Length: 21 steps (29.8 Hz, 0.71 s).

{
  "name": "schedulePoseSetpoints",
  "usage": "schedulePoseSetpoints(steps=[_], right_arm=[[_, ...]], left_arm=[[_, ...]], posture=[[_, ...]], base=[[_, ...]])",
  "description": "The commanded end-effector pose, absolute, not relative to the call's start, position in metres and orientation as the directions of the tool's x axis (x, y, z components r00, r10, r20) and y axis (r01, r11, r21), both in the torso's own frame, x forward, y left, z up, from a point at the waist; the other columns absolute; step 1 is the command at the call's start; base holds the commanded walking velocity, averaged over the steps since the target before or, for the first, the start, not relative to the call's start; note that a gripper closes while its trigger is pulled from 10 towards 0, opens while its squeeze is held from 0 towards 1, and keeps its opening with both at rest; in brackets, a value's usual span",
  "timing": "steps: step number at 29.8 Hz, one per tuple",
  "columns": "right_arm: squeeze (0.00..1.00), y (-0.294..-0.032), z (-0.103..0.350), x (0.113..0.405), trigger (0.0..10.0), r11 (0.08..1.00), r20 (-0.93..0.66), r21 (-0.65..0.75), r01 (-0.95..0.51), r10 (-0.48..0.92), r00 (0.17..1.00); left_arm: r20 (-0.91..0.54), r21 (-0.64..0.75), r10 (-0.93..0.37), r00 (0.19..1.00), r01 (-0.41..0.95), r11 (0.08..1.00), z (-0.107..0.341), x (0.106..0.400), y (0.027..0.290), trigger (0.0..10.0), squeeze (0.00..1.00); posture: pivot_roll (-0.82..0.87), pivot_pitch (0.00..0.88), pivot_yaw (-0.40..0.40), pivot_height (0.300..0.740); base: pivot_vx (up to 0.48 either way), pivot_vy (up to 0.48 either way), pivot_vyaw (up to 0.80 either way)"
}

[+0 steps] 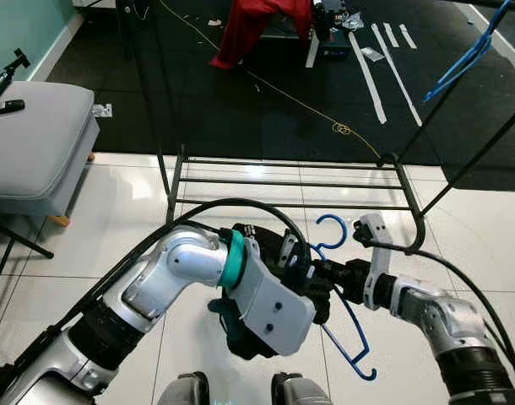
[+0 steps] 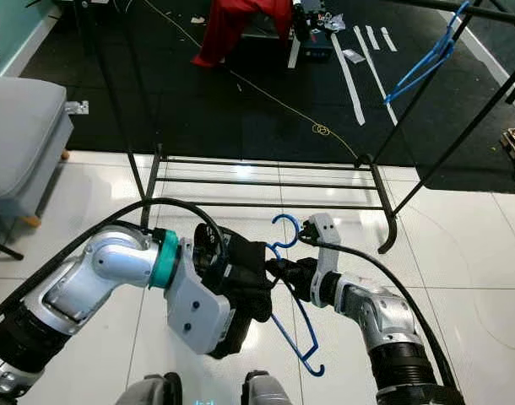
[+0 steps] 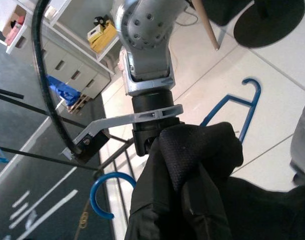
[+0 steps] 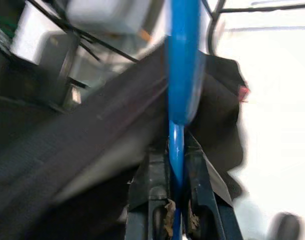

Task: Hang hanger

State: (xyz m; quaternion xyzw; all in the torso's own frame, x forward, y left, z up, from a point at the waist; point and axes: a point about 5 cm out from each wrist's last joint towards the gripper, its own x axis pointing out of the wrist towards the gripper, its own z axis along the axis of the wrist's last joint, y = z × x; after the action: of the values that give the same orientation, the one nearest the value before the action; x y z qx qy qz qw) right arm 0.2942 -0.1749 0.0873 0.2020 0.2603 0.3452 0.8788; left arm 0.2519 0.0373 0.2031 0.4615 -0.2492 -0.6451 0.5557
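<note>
The right (image 1: 332, 277) pincer clamps the blue hanger (image 1: 352, 337) before the black rack (image 1: 291, 181).

Hanger (image 1: 352, 325): smooth blue plastic. Rack (image 1: 291, 181): dark matt metal rods. Floor (image 1: 114, 228): glossy white tile (mirrors light). Mat (image 1: 241, 101): rough black. Cushion (image 1: 34, 139): grey cloth. Fingers (image 3: 192, 165): textured matt black.

I count 2 blue hangers: 1 (image 1: 350, 325) in my right gripper and 1 (image 1: 464, 55) on the 1 black rack (image 1: 291, 186). I see 1 grey seat (image 1: 34, 143), 1 red cloth (image 1: 257, 25), 1 yellow cord (image 1: 291, 97).
</note>
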Motion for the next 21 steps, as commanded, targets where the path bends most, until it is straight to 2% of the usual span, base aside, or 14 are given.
schedulePoseSetpoints(steps=[1,5,7,8,9,10,11,13,14,16,17,19,21], right_arm=[[0.00,-0.175,0.093,0.295,10.0,0.652,-0.281,0.577,-0.492,0.724,0.630],[0.00,-0.174,0.095,0.295,10.0,0.632,-0.260,0.620,-0.465,0.725,0.638],[0.00,-0.175,0.098,0.298,10.0,0.609,-0.224,0.675,-0.416,0.707,0.671],[0.00,-0.177,0.101,0.302,10.0,0.589,-0.193,0.725,-0.358,0.673,0.714],[0.00,-0.177,0.101,0.302,10.0,0.589,-0.193,0.725,-0.358,0.673,0.714],[0.00,-0.181,0.102,0.307,10.0,0.579,-0.186,0.764,-0.284,0.619,0.763],[0.00,-0.181,0.102,0.307,10.0,0.579,-0.186,0.764,-0.284,0.619,0.763],[0.00,-0.188,0.098,0.315,10.0,0.576,-0.221,0.807,-0.130,0.499,0.838],[0.00,-0.188,0.098,0.315,10.0,0.576,-0.221,0.807,-0.130,0.499,0.838],[0.00,-0.186,0.091,0.314,10.0,0.609,-0.276,0.790,-0.072,0.457,0.845],[0.00,-0.186,0.091,0.314,10.0,0.609,-0.276,0.790,-0.072,0.457,0.845],[0.00,-0.176,0.088,0.306,10.0,0.711,-0.339,0.690,-0.139,0.487,0.805],[0.00,-0.169,0.087,0.305,10.0,0.721,-0.346,0.682,-0.119,0.462,0.817]], left_arm=[[-0.319,0.848,-0.947,0.030,0.456,-0.271,0.201,0.248,0.035,10.0,0.00],[-0.319,0.854,-0.947,0.032,0.442,-0.273,0.201,0.248,0.035,10.0,0.00],[-0.316,0.860,-0.948,0.030,0.431,-0.273,0.200,0.247,0.037,10.0,0.00],[-0.304,0.866,-0.952,0.027,0.425,-0.264,0.201,0.246,0.037,10.0,0.00],[-0.304,0.866,-0.952,0.027,0.425,-0.264,0.201,0.246,0.037,10.0,0.00],[-0.287,0.872,-0.957,0.029,0.421,-0.249,0.202,0.245,0.038,10.0,0.00],[-0.287,0.872,-0.957,0.029,0.421,-0.249,0.202,0.245,0.038,10.0,0.00],[-0.254,0.880,-0.967,0.035,0.422,-0.216,0.204,0.244,0.038,10.0,0.00],[-0.254,0.880,-0.967,0.035,0.422,-0.216,0.204,0.244,0.038,10.0,0.00],[-0.240,0.883,-0.969,0.049,0.426,-0.198,0.204,0.246,0.038,10.0,0.00],[-0.240,0.883,-0.969,0.049,0.426,-0.198,0.204,0.246,0.038,10.0,0.00],[-0.243,0.885,-0.968,0.065,0.423,-0.194,0.202,0.248,0.040,10.0,0.00],[-0.227,0.895,-0.971,0.079,0.410,-0.176,0.202,0.249,0.040,10.0,0.00]], posture=[[-0.08,0.127,0.011,0.740],[-0.08,0.128,0.012,0.740],[-0.08,0.126,0.016,0.740],[-0.08,0.126,0.019,0.740],[-0.08,0.126,0.019,0.740],[-0.08,0.124,0.022,0.740],[-0.08,0.124,0.022,0.740],[-0.08,0.123,0.027,0.740],[-0.08,0.123,0.027,0.740],[-0.08,0.120,0.031,0.740],[-0.08,0.120,0.031,0.740],[-0.08,0.120,0.032,0.740],[-0.08,0.118,0.033,0.740]], base=[[0.000,0.000,0.00],[0.000,0.000,0.00],[0.000,0.000,0.00],[0.000,0.000,0.00],[0.000,0.000,0.00],[0.000,0.000,0.00],[0.000,0.000,0.00],[0.000,0.000,0.00],[0.000,0.000,0.00],[0.000,0.000,0.00],[0.000,0.000,0.00],[0.000,0.000,0.00],[0.000,0.000,0.00]])
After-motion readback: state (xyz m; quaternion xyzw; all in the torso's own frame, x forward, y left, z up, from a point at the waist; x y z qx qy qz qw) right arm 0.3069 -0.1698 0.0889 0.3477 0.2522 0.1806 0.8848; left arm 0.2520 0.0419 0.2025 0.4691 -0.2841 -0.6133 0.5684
